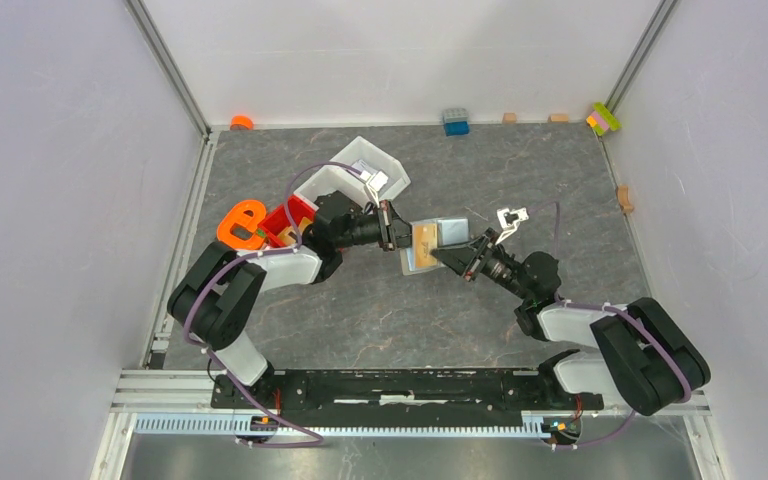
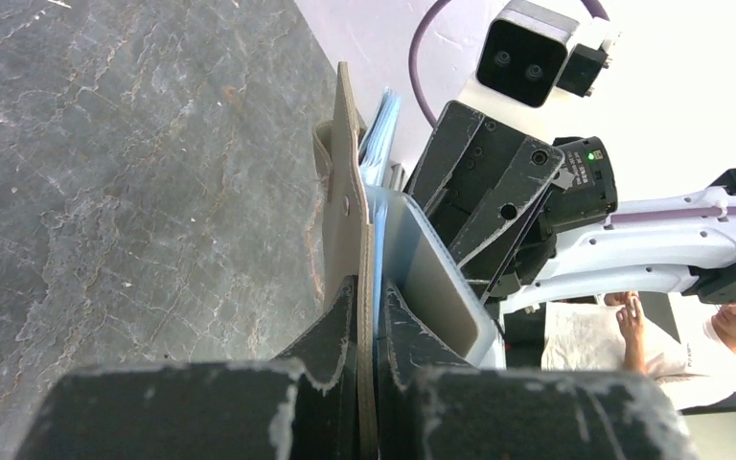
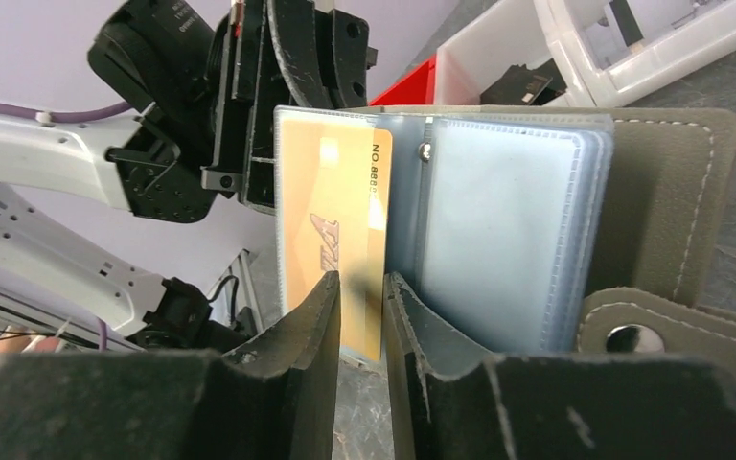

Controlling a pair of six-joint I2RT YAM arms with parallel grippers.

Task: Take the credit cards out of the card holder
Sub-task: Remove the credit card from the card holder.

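Note:
The taupe card holder is held open in the air, above the table's middle. My left gripper is shut on its one flap, seen edge-on in the left wrist view. In the right wrist view the holder shows pale blue clear sleeves. An orange-gold card with dark print sits in the left sleeve. My right gripper is at this card's lower edge, its jaws a narrow gap apart and holding nothing. It meets the holder's near side in the top view. No pale blue or grey card shows.
A white bin and a red bin stand behind the left arm, with an orange object beside them. Small blocks, one blue, lie along the back wall. The bins also show in the right wrist view.

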